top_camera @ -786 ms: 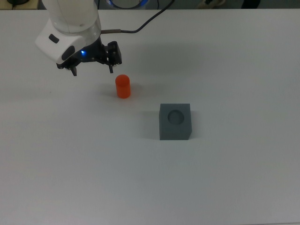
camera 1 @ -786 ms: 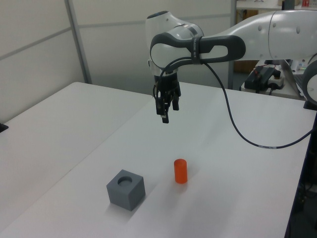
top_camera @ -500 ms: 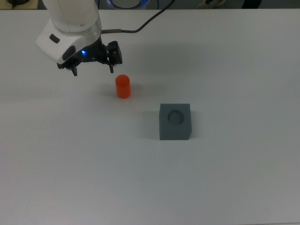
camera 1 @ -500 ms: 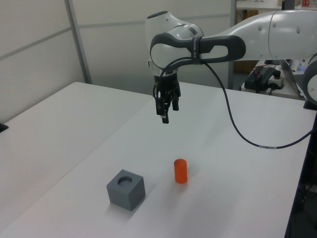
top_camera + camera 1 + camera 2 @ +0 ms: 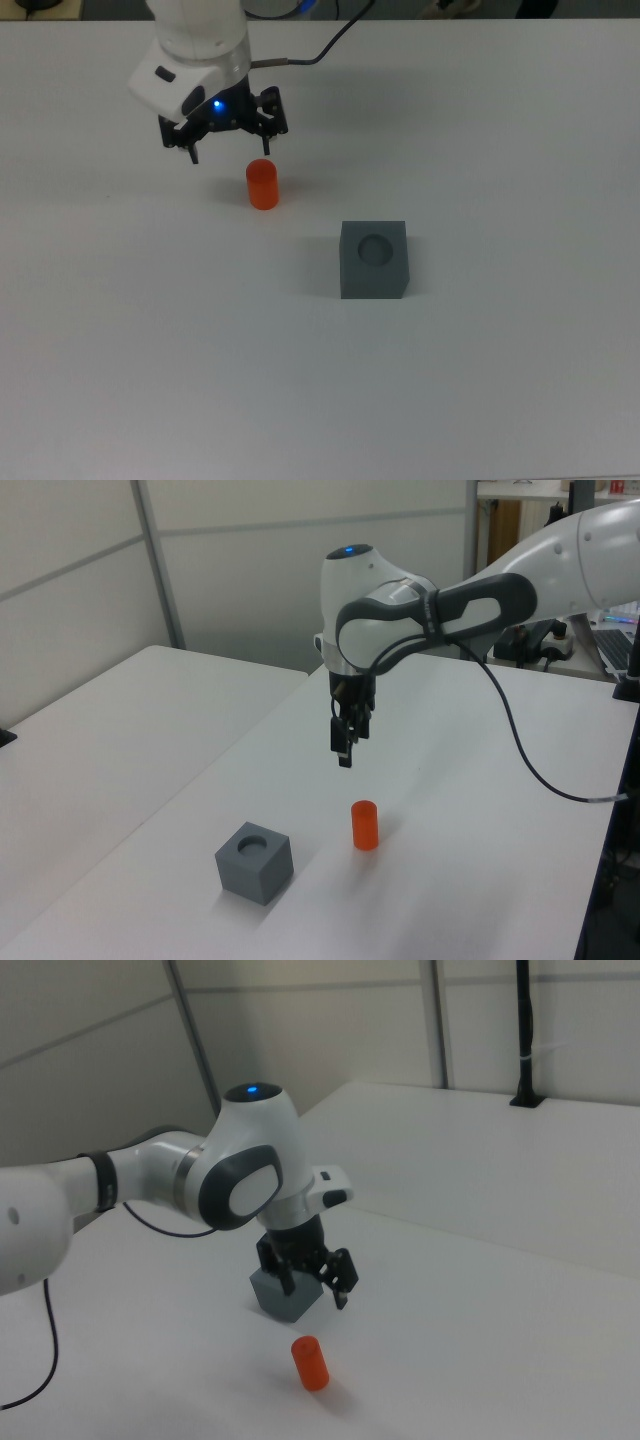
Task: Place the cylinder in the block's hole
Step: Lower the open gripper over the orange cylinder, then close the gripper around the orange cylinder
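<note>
The orange-red cylinder (image 5: pixel 263 185) (image 5: pixel 365 825) (image 5: pixel 310 1363) stands upright on the white table. The dark grey block (image 5: pixel 374 259) (image 5: pixel 254 861), its round hole facing up, sits lower right of it in the top view. In the right view the block (image 5: pixel 284 1301) is partly hidden behind the fingers. My gripper (image 5: pixel 230 153) (image 5: pixel 345 750) (image 5: pixel 316 1290) hangs open above the table, pointing down, just up and to the left of the cylinder in the top view, holding nothing and not touching it.
A black cable (image 5: pixel 320 50) runs from the arm toward the top edge of the top view. The white table (image 5: pixel 480 380) stretches around the objects; its edge shows along the left view's right side. Wall panels stand behind.
The arm has swung toward the top view's right, bringing the open gripper closer to the cylinder and lower in the left view. Cylinder and block have not moved.
</note>
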Motion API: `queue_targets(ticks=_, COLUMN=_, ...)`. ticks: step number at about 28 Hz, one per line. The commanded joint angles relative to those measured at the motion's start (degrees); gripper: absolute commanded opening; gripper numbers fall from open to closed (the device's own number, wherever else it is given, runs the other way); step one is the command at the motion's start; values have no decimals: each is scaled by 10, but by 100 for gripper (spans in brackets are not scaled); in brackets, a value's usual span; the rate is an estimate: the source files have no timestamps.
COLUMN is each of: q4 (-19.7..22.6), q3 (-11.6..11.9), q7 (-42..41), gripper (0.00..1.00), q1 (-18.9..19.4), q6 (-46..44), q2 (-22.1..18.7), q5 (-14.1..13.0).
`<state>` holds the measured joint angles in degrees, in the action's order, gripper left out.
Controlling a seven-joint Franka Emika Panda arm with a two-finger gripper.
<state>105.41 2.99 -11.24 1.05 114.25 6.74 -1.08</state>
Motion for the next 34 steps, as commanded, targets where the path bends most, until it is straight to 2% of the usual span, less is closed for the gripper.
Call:
queue_targets(ticks=1, q4=84, q3=-3, q7=-19, gripper=100, q1=3, q6=31, q2=-63, q5=2)
queue_targets(ticks=6, q4=122, q3=-18, q7=-17, gripper=100, q1=3, q6=87, q2=-65, q5=11)
queue_targets(ticks=16, q4=121, q3=-41, q7=-10, gripper=100, q1=2, q6=119, q2=-13, q5=56)
queue_targets(ticks=25, q4=113, q3=-46, q7=-9, gripper=100, q1=3, q6=128, q2=18, q5=70)
queue_targets(ticks=26, q4=112, q3=-46, q7=-9, gripper=98, q1=3, q6=128, q2=20, q5=74)
queue_targets(ticks=28, q4=112, q3=-46, q7=-9, gripper=74, q1=3, q6=128, q2=22, q5=86)
queue_targets(ticks=31, q4=111, q3=-46, q7=-9, gripper=52, q1=1, q6=128, q2=22, q5=88)
queue_targets(ticks=32, q4=111, q3=-46, q7=-10, gripper=41, q1=-1, q6=128, q2=22, q5=88)
queue_targets(ticks=34, q4=108, q3=-46, q7=-10, gripper=32, q1=-1, q6=127, q2=22, q5=88)
